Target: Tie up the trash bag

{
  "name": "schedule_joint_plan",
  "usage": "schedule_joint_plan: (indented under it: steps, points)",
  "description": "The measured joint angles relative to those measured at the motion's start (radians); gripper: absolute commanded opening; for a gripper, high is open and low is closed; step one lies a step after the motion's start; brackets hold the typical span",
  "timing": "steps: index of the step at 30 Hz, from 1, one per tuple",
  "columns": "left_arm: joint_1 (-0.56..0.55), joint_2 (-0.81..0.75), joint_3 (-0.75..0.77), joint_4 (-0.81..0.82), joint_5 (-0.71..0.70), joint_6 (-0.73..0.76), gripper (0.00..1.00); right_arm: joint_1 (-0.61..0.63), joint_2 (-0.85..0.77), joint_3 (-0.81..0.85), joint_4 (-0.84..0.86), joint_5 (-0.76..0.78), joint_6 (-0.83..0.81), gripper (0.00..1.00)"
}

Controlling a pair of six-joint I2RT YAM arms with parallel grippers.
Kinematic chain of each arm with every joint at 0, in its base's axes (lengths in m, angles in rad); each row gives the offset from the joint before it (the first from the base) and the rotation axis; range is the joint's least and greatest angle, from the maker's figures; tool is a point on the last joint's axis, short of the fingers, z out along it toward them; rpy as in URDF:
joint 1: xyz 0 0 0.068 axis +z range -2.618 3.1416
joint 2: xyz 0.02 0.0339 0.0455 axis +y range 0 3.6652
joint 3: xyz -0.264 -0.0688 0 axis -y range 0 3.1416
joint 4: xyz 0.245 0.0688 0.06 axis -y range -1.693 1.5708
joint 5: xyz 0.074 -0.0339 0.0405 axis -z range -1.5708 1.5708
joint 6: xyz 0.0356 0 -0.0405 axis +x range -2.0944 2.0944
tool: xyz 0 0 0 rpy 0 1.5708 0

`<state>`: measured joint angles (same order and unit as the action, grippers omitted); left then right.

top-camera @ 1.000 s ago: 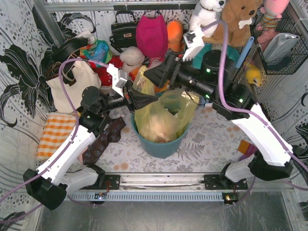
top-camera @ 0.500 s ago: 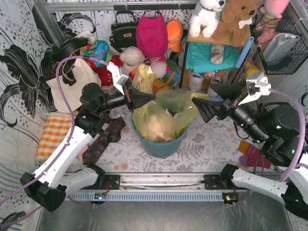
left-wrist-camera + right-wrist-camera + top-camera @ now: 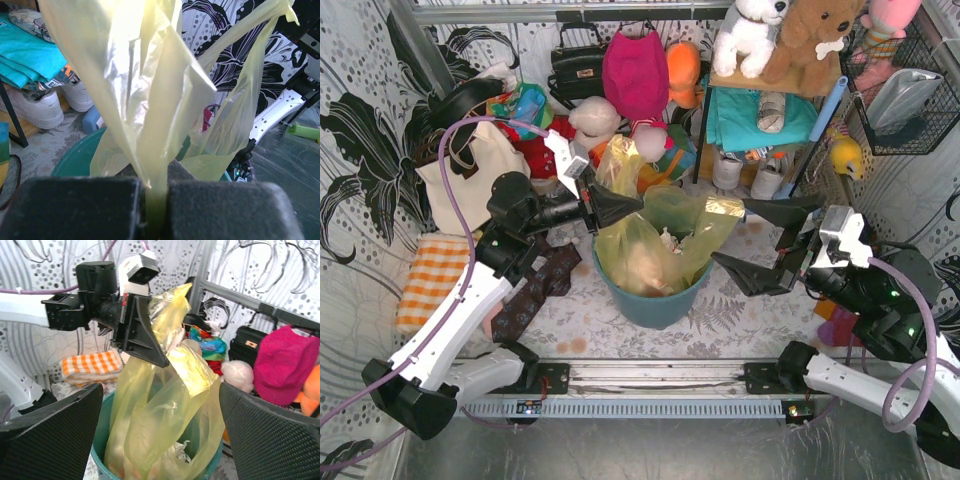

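Observation:
The translucent yellow trash bag [image 3: 655, 240] stands in a round teal bin [image 3: 650, 300] at mid table. My left gripper [image 3: 625, 203] is shut on the bag's left handle [image 3: 150, 125] and holds it up above the bin's far left rim. My right gripper [image 3: 745, 235] is open and empty, to the right of the bin, its jaws spread wide and pointing at the bag. In the right wrist view the bag [image 3: 165, 410] fills the gap between my fingers [image 3: 50, 430], with the right handle [image 3: 192, 372] standing loose.
A cream tote bag [image 3: 470, 175] and an orange checked cloth [image 3: 435, 275] lie at the left. A patterned dark cloth [image 3: 535, 290] lies beside the bin. Plush toys, bags and a shelf with teal towels [image 3: 760, 115] crowd the back. A red sock [image 3: 840, 325] lies at right.
My right arm has swung from over the bag's far side to the right of the bin and lowered, its jaws now open toward the bag. The left gripper has kept its hold.

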<state>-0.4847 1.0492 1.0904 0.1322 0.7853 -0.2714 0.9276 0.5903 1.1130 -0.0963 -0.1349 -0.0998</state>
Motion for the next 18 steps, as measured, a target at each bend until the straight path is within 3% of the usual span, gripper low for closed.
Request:
schedule_joint_plan:
  steps: [5, 11, 14, 18]
  points:
    - [0.0, 0.0, 0.0, 0.01, 0.035, -0.005, 0.0, 0.0, 0.035, -0.01, 0.053, -0.068, -0.02, 0.95]
    - [0.0, -0.002, 0.0, 0.069, 0.124, -0.031, 0.0, 0.0, 0.127, -0.013, 0.115, -0.04, -0.079, 0.69]
    - [0.0, -0.002, 0.0, 0.089, 0.159, -0.042, 0.0, 0.0, 0.156, -0.013, 0.126, 0.007, -0.108, 0.76]
    - [0.0, -0.002, 0.0, 0.103, 0.182, -0.046, 0.0, 0.0, 0.161, -0.013, 0.131, 0.08, -0.139, 0.78]
